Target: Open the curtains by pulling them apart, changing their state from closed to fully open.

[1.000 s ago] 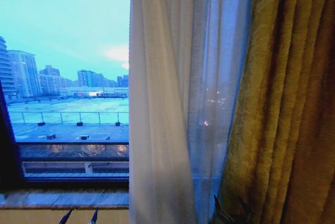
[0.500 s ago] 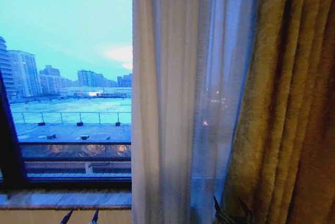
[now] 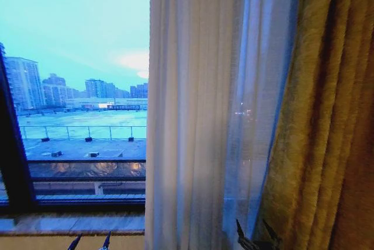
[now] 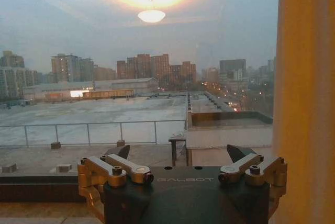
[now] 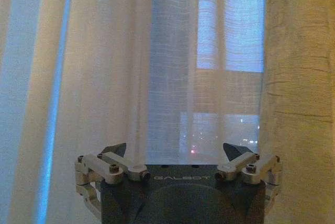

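Sheer white translucent curtain panel (image 3: 198,115), floor-length, many vertical folds, hangs bunched in the middle of the window opening, its left edge running straight down from the top of the frame to the sill. Opaque golden-brown heavy drape (image 3: 327,133) sits just beside it on the right, overlapping its right edge. Left part of the window glass (image 3: 76,86) is already bare, rooftop and city visible through it.

My judgement: the fabric is light, soft and limp, no stiffness, so it will fold and slide instead of pushing as a sheet. Thin weave could slip out of a shallow pinch or snag on the fingertips. I'd take hold on a gathered fold near that free left edge, several layers deep, low on the panel where I can reach, and drag sideways along the rail, not down.

My right gripper (image 5: 178,153) is low by the sill at the foot of the sheer panel, close to where it meets the drape; fingers spread wide, nothing between them, fabric right in front. My left gripper (image 4: 178,153) is low at the marble windowsill (image 3: 70,224), facing bare glass, fingers also spread and empty; a yellowish strip of curtain stands off to its side.

Panel still covers the middle of the window, so not fully open.
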Tool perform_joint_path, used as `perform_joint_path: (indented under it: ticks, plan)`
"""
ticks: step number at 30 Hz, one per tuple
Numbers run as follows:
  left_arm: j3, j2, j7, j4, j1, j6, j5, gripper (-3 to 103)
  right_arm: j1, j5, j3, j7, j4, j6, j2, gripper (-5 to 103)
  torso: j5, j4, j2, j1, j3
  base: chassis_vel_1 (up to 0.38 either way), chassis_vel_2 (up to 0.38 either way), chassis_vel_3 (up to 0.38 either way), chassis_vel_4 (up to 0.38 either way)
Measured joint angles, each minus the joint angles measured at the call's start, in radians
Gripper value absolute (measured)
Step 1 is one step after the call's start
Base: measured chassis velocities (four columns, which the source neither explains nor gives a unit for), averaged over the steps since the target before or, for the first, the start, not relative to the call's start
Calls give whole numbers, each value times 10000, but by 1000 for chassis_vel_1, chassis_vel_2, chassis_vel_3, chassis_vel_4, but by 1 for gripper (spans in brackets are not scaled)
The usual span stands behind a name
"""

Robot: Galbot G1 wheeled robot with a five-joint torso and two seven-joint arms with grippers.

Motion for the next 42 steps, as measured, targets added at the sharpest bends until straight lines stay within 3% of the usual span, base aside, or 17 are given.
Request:
perform_joint_path:
  ticks: [42]
  plan:
    - [27,-53,30,69,5,-8,29,100,46,-554,-398,19,-46,153,0,100,-1,0,-1,0,0,114,118,-117,-113]
